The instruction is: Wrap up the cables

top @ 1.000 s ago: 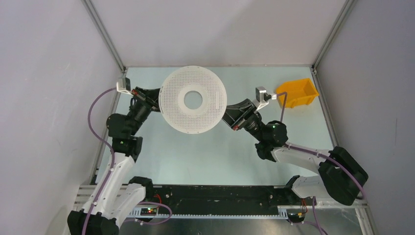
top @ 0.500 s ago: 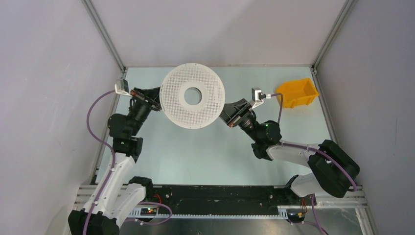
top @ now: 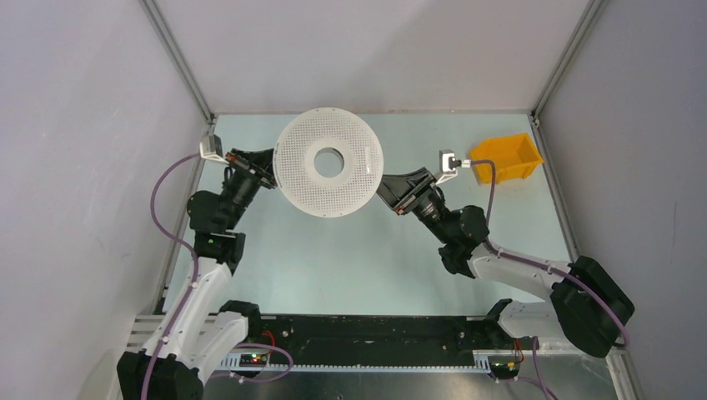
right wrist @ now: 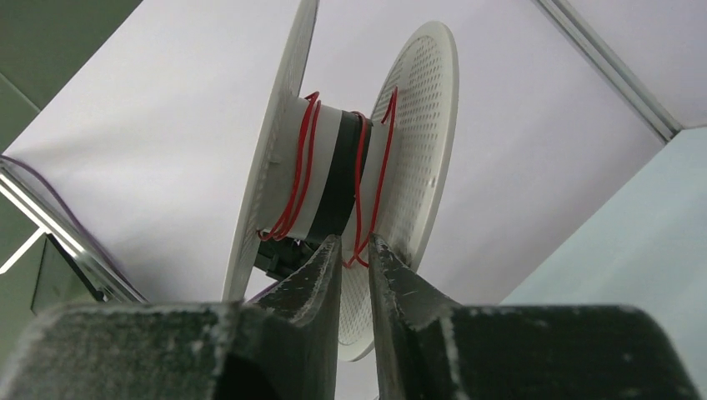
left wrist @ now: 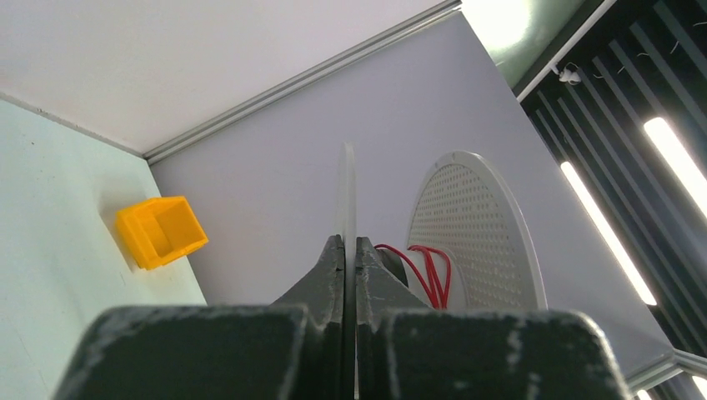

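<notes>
**Top external view: two arms meet at a white spool**

Top external view shows both arms reaching from their bases at the near edge across the pale green table [top: 333, 267] to a perforated white spool [top: 328, 198], one flange turned up toward the camera. The left gripper [top: 268, 171] meets the spool's left rim. The right gripper [top: 383, 188] comes in at the lower right rim, its fingertips hidden under the flange. Farther back, a yellow storage bin [top: 504, 158] sits near the table's far right corner, well apart from the spool.

Seen from the left wrist, the left gripper [left wrist: 344, 243] is clamped on the nearer flange, which shows edge-on as a thin pale line between the closed jaws. Past it, a few loops of the cables [left wrist: 429, 271], thin and red, lie on the core between the two flanges.

From the right wrist, the right gripper [right wrist: 355, 243] points into the gap between the flanges, its jaws only narrowly parted. The cables circle the core in two small bunches, one on each side of a black band [right wrist: 340, 175]. The right-hand bunch dips to the fingertips; whether it touches them cannot be told.
</notes>
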You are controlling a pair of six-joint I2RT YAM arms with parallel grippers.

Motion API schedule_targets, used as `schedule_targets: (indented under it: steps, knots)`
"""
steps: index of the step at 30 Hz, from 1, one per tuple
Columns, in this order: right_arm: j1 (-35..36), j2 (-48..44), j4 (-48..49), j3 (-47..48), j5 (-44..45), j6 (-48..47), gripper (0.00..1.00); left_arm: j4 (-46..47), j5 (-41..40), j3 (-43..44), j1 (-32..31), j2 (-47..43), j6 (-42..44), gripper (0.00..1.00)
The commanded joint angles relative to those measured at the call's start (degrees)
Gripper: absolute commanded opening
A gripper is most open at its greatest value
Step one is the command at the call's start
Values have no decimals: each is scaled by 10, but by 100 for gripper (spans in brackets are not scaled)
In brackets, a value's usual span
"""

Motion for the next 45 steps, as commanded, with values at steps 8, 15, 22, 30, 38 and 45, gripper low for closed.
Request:
schedule_targets:
  steps: [8,15,22,30,38,45]
  knots:
    - [-12,-57,-88,-20,9,-19,24,58,-4,-9,-1,-1,-18,0]
    - [-18,-147,-240,-23,41,-52,31,57,-1,-16,4,6,-6,0]
    - [-41,-219,-283,-28,12,-62,47,56,16,-24,4,24,9,0]
    - [-67,-205,-257,-17,-66,-15,62,56,45,-24,4,46,36,0]
    - [-68,-141,-225,8,-100,24,62,56,67,-26,3,53,42,0]
    - [-65,-85,-142,13,-121,64,54,56,72,-32,3,61,52,0]
